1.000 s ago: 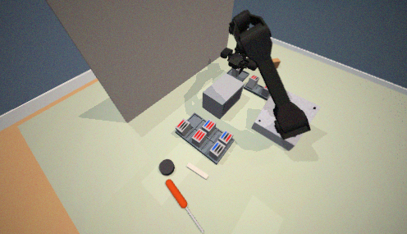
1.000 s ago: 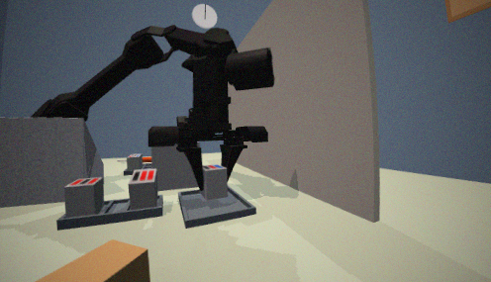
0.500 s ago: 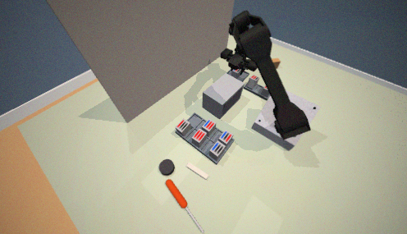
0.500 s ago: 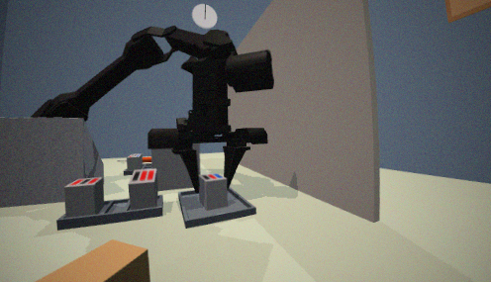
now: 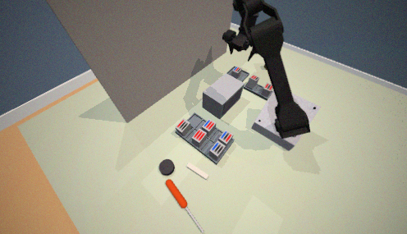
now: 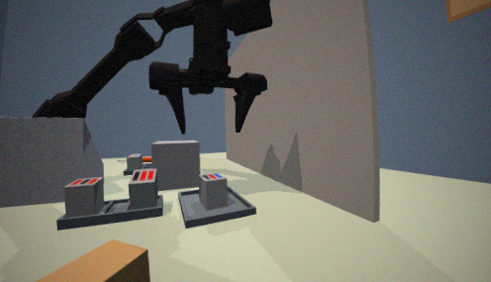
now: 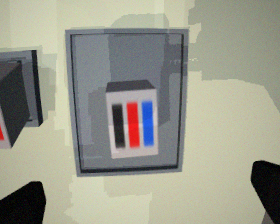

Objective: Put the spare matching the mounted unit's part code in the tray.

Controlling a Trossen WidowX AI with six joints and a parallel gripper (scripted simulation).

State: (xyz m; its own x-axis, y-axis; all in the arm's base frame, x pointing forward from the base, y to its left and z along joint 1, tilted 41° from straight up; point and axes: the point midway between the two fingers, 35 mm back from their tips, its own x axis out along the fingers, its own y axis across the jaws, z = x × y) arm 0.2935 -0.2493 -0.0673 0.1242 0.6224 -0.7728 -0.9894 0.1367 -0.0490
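Note:
A grey spare (image 5: 236, 71) (image 6: 214, 193) (image 7: 133, 125) with black, red and blue stripes on top stands upright inside the single tray (image 5: 243, 76) (image 6: 222, 218) (image 7: 91, 60), touching neither finger. My gripper (image 5: 240, 56) (image 6: 211, 132) (image 7: 152, 183) is wide open and empty, high above the tray. A large grey block (image 5: 223, 92) (image 6: 175, 165) stands beside the tray; no code shows on its visible faces. Five more striped units stand in the larger rack (image 5: 194, 146), which has one empty compartment. I cannot tell which thing is the mounted unit.
Two striped units (image 5: 253, 80) (image 6: 144, 193) stand in a small rack (image 6: 110, 219) beside the tray. A tall panel (image 5: 144, 41) (image 6: 317, 99) rises on the tray's other side. A black disc (image 5: 166, 167), a white bar (image 5: 197, 171) and an orange screwdriver (image 5: 176, 194) lie beyond the larger rack.

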